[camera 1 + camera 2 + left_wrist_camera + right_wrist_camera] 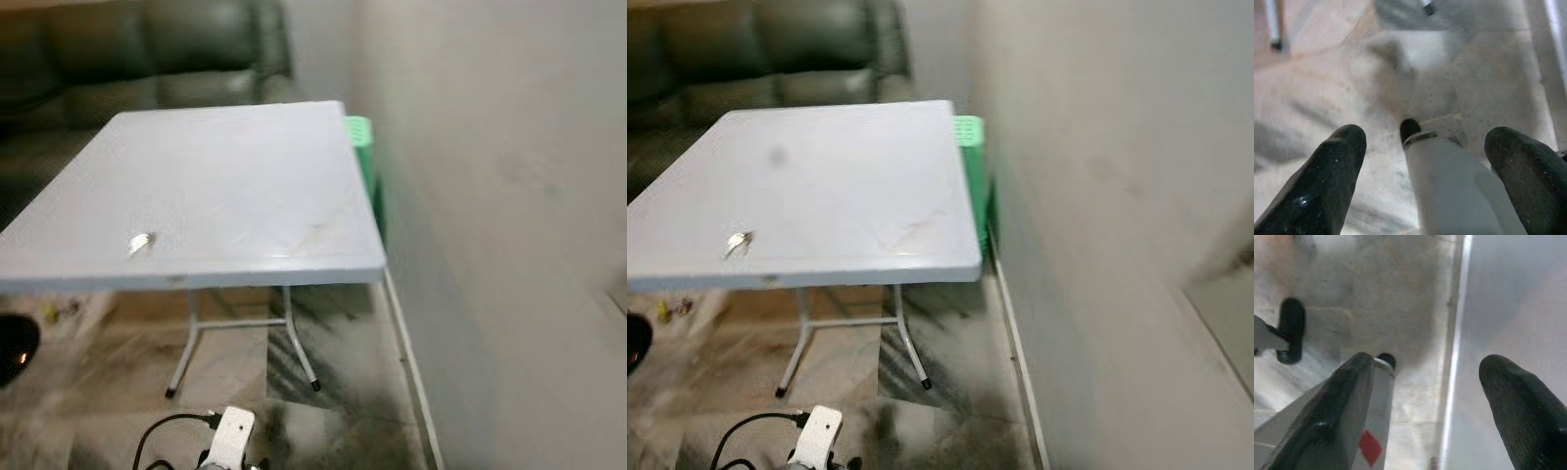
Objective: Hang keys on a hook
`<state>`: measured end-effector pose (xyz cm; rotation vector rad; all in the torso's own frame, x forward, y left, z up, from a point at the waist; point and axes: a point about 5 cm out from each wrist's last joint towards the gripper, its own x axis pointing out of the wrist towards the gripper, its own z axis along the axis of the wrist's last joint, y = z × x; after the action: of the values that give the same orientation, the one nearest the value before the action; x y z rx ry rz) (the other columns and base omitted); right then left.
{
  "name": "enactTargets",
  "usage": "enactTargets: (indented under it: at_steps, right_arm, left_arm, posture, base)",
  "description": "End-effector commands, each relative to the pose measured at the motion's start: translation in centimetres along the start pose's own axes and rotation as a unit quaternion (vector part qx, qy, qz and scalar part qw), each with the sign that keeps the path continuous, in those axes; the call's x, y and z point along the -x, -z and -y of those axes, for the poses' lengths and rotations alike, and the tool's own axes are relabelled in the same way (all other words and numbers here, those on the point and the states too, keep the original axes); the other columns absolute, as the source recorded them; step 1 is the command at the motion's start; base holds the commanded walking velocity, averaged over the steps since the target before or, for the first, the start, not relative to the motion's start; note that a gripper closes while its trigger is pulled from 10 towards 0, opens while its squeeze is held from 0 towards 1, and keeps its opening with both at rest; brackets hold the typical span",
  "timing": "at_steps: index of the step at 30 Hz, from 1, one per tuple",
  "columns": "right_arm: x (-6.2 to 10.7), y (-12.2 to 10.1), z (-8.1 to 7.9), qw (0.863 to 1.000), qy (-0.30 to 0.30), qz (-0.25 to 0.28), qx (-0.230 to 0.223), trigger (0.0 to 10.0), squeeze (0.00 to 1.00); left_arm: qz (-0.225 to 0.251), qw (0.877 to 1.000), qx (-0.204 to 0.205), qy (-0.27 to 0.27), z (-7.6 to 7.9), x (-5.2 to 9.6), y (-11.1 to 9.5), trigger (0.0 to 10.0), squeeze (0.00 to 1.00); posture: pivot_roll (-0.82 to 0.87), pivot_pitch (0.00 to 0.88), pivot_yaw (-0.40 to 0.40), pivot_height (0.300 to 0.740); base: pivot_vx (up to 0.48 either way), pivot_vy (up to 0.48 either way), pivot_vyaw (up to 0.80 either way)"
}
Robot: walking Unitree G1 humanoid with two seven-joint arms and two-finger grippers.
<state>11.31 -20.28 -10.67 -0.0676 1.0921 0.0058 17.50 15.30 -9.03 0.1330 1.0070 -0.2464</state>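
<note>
Keys [140, 243] lying near front edge of table [245, 176], unreached (approach stage prob.); both grippers [1422, 147] [1425, 382] hanging low w/ fingers spread, holding nothing.

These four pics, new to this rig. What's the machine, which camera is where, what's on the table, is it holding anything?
It is a walking humanoid robot with two arms, each ending in a gripper of two long black fingers. The two wide pictures come from a stereo camera on its head, looking forward and down. They show a white folding table beside a wall, with a small bunch of keys lying near its front edge, a dark sofa behind it and a green basket at its far corner.

The other two pictures come from wrist cameras looking along the fingers. The left gripper and the right gripper both hang open over the tiled floor, holding nothing. The keys are not yet picked up.
</note>
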Motion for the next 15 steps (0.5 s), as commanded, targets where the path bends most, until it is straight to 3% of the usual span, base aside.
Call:
enactTargets:
  at_steps: [1,7,9,15]
  right_arm:
    - [-0.1,-0.15,-0.88,1.0,-0.015,0.004,0.003,10.0,0.0]
    - [-0.09,-0.2,-0.83,1.0,-0.016,0.007,0.002,10.0,0.0]
    - [-0.09,-0.26,-0.82,1.0,-0.016,0.011,-0.023,10.0,0.0]
    - [-0.09,-0.27,-0.89,1.0,-0.021,0.012,-0.017,10.0,0.0]
  left_arm:
    - [0.0,1.0,-0.002,-0.006,-0.34,0.0,-0.22,10.0,0.0]
    - [-0.001,1.0,-0.004,-0.005,-0.29,-0.01,-0.21,10.0,0.0]
    - [-0.001,1.0,-0.003,-0.004,-0.28,-0.01,-0.2,10.0,0.0]
    - [-0.002,1.0,0.002,-0.005,-0.31,0.0,-0.16,10.0,0.0]
  posture:
    - [0.11,0.0,-0.001,0.74]
    - [0.11,0.0,-0.004,0.74]
    - [0.11,0.0,-0.004,0.74]
    - [0.11,0.0,-0.005,0.74]
  base:
    - [0.0,0.0,0.8]
    - [0.0,0.0,0.8]
    - [0.0,0.0,0.0]
    - [0.0,0.0,0.0]
